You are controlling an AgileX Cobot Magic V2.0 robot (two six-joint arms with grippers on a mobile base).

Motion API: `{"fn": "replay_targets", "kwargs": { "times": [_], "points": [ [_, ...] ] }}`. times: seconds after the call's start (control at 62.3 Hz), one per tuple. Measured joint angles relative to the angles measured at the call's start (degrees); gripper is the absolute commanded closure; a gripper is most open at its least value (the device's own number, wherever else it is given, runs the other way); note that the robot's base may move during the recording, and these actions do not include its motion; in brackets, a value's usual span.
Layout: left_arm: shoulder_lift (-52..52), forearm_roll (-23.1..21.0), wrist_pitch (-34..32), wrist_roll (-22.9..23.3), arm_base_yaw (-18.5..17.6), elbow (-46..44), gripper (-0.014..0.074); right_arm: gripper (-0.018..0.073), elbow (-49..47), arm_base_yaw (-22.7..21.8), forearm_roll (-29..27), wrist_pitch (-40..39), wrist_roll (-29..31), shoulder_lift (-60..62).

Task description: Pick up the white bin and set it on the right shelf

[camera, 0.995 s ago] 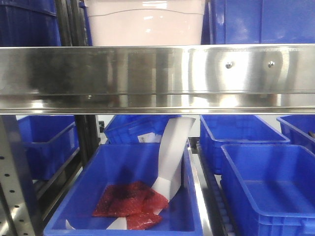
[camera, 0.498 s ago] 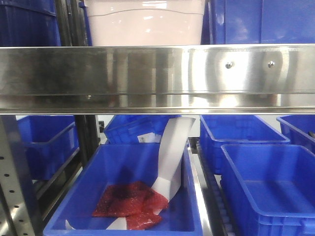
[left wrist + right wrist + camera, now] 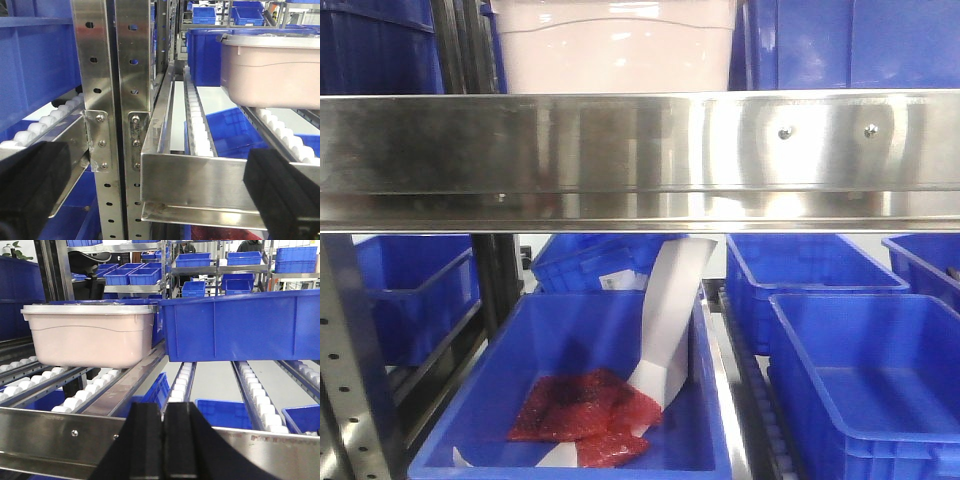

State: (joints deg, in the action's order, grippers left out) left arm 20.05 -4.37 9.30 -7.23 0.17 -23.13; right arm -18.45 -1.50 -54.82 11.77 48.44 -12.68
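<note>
My left gripper (image 3: 160, 192) stands wide — its two dark pads sit at the far edges of my left wrist view with nothing between them. My right gripper (image 3: 164, 440) is pressed together, its fingers meeting in a thin seam, holding nothing.

The white bin (image 3: 90, 335) rests on the roller lanes (image 3: 82, 390) of the shelf (image 3: 640, 160), back from the steel front beam. In the right wrist view it sits to the left of a blue crate (image 3: 240, 327), the two nearly touching at the corner. From my left wrist the white bin (image 3: 272, 70) shows at upper right, lid on, one rounded corner toward me. The front view gives only its lower wall (image 3: 620, 50) above the beam.

I judge the step is the approach, with the grasp not yet begun. To do it well I should open my right jaws before moving in, lift both wrists clear over the beam, and take the bin from its two sides under the rim — level, so the lid stays put. The rollers may let it slide away if I push, so I should close evenly from both sides. The crate beside it leaves my right side little room.
</note>
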Motion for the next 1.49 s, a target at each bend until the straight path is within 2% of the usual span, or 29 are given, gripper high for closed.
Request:
{"fn": "replay_targets", "kwargs": {
  "times": [1.493],
  "points": [
    [0.00,-0.23,-0.38,0.29,0.00,0.00,0.0715,0.0490,0.00,0.00,0.00,0.00,0.00,0.00]
  ]
}}
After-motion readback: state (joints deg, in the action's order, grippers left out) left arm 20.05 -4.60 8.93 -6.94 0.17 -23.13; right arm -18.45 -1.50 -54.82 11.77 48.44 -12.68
